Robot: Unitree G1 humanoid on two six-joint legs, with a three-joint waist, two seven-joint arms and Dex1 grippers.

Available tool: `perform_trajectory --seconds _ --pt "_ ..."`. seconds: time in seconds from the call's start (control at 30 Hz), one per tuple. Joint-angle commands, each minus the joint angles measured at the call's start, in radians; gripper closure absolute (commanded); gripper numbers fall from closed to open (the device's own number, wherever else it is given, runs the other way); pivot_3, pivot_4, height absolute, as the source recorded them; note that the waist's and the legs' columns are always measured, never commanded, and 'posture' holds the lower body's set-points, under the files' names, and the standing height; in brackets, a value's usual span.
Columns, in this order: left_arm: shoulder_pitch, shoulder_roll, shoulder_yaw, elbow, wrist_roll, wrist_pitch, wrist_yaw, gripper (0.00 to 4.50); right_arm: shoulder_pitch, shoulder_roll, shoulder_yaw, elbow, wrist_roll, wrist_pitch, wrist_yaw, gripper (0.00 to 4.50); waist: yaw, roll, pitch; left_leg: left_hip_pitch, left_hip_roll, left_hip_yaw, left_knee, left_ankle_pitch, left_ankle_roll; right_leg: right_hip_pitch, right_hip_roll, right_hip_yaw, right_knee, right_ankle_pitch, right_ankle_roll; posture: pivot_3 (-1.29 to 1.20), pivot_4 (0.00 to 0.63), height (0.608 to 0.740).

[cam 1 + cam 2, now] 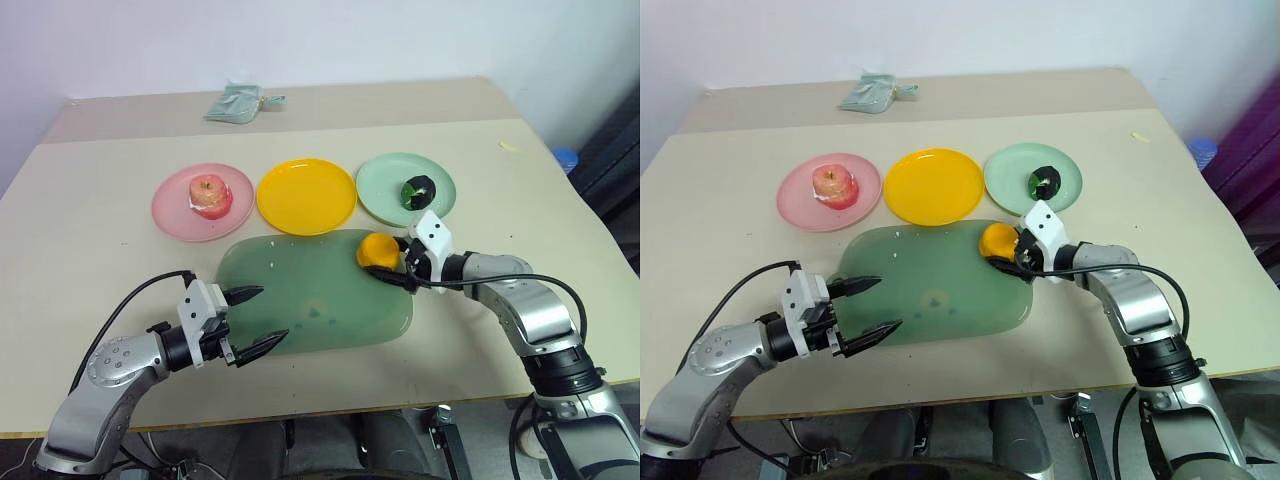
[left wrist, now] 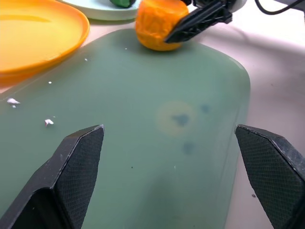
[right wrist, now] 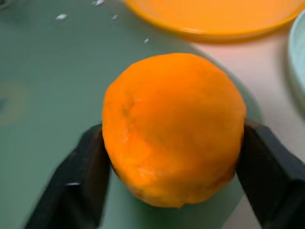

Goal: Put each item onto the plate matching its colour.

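Orange fruit [image 1: 378, 250]: round and bumpy, no clear long axis – it sits on the far right corner of the green mat [image 1: 300, 300], near the yellow plate and the mint plate.
Right gripper [image 1: 392, 270]: its two black fingers stand on either side of the orange fruit, and in the right wrist view both fingers [image 3: 78, 176] touch its flanks – closed on the fruit, which rests on the mat.
Right arm pose: forearm comes in from the right edge of the table, wrist bent inward, gripper pointing toward the robot's left and slightly downward, low over the mat's corner.
Left gripper [image 1: 258, 320]: fingers spread wide with nothing between them; it hovers over the near left edge of the mat.
Left arm pose: elbow low at the near table edge, gripper pointing forward and to the right, close to level; its wrist view looks across the mat toward the orange fruit.
Apple [image 1: 208, 192]: pinkish-red, upright with the stem dimple up, on the pink plate [image 1: 175, 215], near its middle.
Dark-green fruit [image 1: 417, 189]: blackish, small, on the mint-green plate [image 1: 380, 190], toward that plate's right half; its orientation cannot be made out.
Yellow plate [image 1: 305, 196]: between the pink and mint plates, nothing on it, just beyond the mat's far edge.
Mat surface: a few white crumbs and a faint round stain near its middle.
Folded cloth [image 1: 236, 102]: pale green, at the far side of the table [image 1: 90, 250], well apart from the plates.
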Motion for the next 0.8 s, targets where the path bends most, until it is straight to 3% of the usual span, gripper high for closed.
perform_trajectory --seconds 0.03,0.13,0.3,0.4,0.43,0.5,0.53,0.63,0.8 --pt "0.003 -0.002 0.108 -0.023 -0.037 0.014 0.058 0.0 -0.104 0.077 -0.008 -0.053 0.019 0.027 -0.056 1.6 -0.005 0.0 0.0 0.0 0.0 0.0 0.0 0.0 0.0 0.0 0.0 0.0 0.0 0.0 0.0 0.0 0.15 0.74" --pt "0.008 -0.026 0.197 0.014 -0.036 0.014 0.131 0.0 -0.219 0.192 0.023 0.04 -0.016 0.049 -0.134 1.6 -0.007 0.0 0.0 0.0 0.001 0.0 0.0 0.0 0.0 -0.002 0.0 0.0 0.001 0.0 0.0 0.0 0.15 0.74" --pt "0.037 -0.056 0.288 0.046 -0.034 0.012 0.193 0.0 -0.452 0.4 0.045 0.439 -0.109 -0.039 -0.276 1.6 -0.002 0.0 0.0 0.0 0.0 0.0 0.0 0.0 -0.001 -0.002 0.0 0.0 0.001 0.0 0.0 0.0 0.15 0.74" --pt "0.065 -0.061 0.299 0.009 -0.037 0.019 0.207 0.0 -0.551 0.463 0.021 0.663 -0.13 -0.135 -0.298 1.6 0.001 0.0 0.0 -0.001 -0.002 0.0 -0.001 0.0 -0.001 -0.003 -0.002 0.0 0.0 0.0 0.0 0.0 0.15 0.74" --pt "0.072 -0.064 0.301 -0.007 -0.039 0.023 0.216 0.0 -0.576 0.47 0.012 0.716 -0.136 -0.169 -0.305 1.1 0.001 0.0 0.0 -0.002 -0.002 0.0 -0.001 0.0 -0.001 -0.003 -0.003 0.0 0.0 0.0 0.0 0.0 0.15 0.74" --pt "0.082 -0.07 0.3 -0.038 -0.04 0.034 0.238 0.0 -0.604 0.463 -0.003 0.767 -0.14 -0.223 -0.3 0.22 0.003 0.0 0.0 -0.002 -0.004 0.0 -0.001 0.0 -0.001 -0.003 -0.005 -0.001 0.0 0.0 0.0 0.0 0.15 0.74" --pt "0.088 -0.073 0.303 -0.054 -0.041 0.04 0.25 0.0 -0.606 0.45 -0.007 0.765 -0.142 -0.248 -0.288 0.05 0.003 0.0 0.0 -0.002 -0.004 0.0 -0.001 0.0 -0.001 -0.003 -0.005 -0.001 0.0 0.0 0.0 0.0 0.15 0.74" --pt "0.102 -0.083 0.318 -0.085 -0.044 0.054 0.288 0.0 -0.565 0.379 -0.008 0.683 -0.155 -0.3 -0.23 0.05 0.0 0.0 0.0 -0.002 -0.004 0.0 -0.001 0.0 -0.001 -0.003 -0.005 -0.001 0.001 0.0 0.0 0.0 0.15 0.74" --pt "0.167 -0.067 0.412 -0.085 -0.05 0.062 0.301 0.0 -0.343 0.138 -0.093 0.358 -0.037 -0.282 0.01 0.05 0.006 0.0 0.0 -0.002 -0.003 0.0 -0.002 0.0 0.0 -0.002 -0.005 -0.001 -0.001 0.0 0.0 0.0 0.15 0.74"
